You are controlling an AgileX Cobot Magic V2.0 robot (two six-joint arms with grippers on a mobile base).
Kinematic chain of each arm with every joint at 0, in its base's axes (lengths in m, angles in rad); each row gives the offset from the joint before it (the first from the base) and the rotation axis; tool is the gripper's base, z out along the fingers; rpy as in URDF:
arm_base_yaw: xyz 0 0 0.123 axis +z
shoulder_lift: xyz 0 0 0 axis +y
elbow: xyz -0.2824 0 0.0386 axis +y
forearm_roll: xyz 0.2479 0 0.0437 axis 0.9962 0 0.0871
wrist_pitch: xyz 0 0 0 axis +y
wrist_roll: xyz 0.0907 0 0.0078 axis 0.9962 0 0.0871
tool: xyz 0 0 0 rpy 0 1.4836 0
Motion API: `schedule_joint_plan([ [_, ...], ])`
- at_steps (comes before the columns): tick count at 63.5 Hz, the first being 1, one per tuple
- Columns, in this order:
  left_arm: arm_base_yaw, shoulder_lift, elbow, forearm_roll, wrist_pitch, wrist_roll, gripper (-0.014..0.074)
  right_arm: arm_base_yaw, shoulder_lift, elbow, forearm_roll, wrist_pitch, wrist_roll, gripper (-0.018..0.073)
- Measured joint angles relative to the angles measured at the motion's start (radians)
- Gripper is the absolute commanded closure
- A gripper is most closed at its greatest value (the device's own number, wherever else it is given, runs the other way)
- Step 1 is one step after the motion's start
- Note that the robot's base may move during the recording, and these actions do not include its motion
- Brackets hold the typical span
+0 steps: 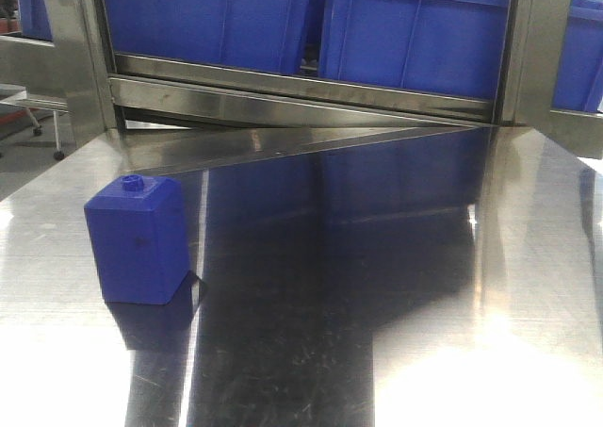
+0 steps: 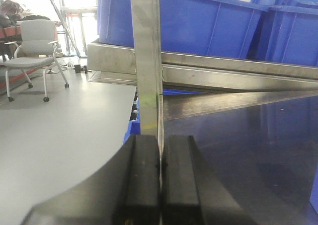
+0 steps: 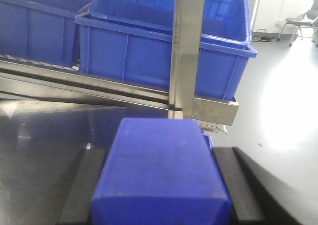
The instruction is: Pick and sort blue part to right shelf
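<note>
in the right wrist view, a deep-blue plastic part (image 3: 161, 178) with bevelled edges is held by the right gripper (image 3: 159, 158), clamped between its two black fingers (image 3: 79, 185), clear of the shiny flat steel worktop (image 1: 377, 257). just ahead of it, the steel-framed right shelf (image 3: 208, 108) is seen, with an upright post and large blue plastic bins (image 3: 144, 56) resting on it. the left gripper (image 2: 160, 155) is closed, its black pads pressed together with nothing between them. a squarer blue block (image 1: 137, 238) with a small round holed neck is left standing upright on the worktop, at its left side, well apart from the shelf.
</note>
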Motion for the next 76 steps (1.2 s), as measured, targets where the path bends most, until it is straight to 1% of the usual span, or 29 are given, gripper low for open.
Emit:
schedule_joint_plan([
  [31,0.0,0.0,0.0,0.0,-0.028,0.0,0.0474,0.0,0.0,0.0,0.0,0.0,0.0,0.0134],
  [34,0.0,0.0,-0.002,0.004,-0.005,-0.002,0.0474,0.0,0.0,0.0,0.0,0.0,0.0,0.0134],
  [39,-0.004,0.0,-0.035,0.016,0.105,-0.002,0.0474,0.0,0.0,0.0,0.0,0.0,0.0,0.0134],
  [46,-0.04,0.02,-0.113,0.025,0.196,-0.002,0.0474,0.0,0.0,0.0,0.0,0.0,0.0,0.0134],
  [57,-0.129,0.16,-0.259,0.029,0.295,-0.004,0.0474,0.0,0.0,0.0,0.0,0.0,0.0,0.0134],
  [70,-0.229,0.363,-0.36,0.031,0.315,-0.004,0.0465,0.0,0.0,0.0,0.0,0.0,0.0,0.0134],
  [73,-0.244,0.404,-0.38,0.031,0.315,-0.004,0.0441,0.0,0.0,0.0,0.0,0.0,0.0,0.0134],
  [76,-0.261,0.441,-0.397,0.031,0.315,-0.004,0.0398,0.0,0.0,0.0,0.0,0.0,0.0,0.0134],
])
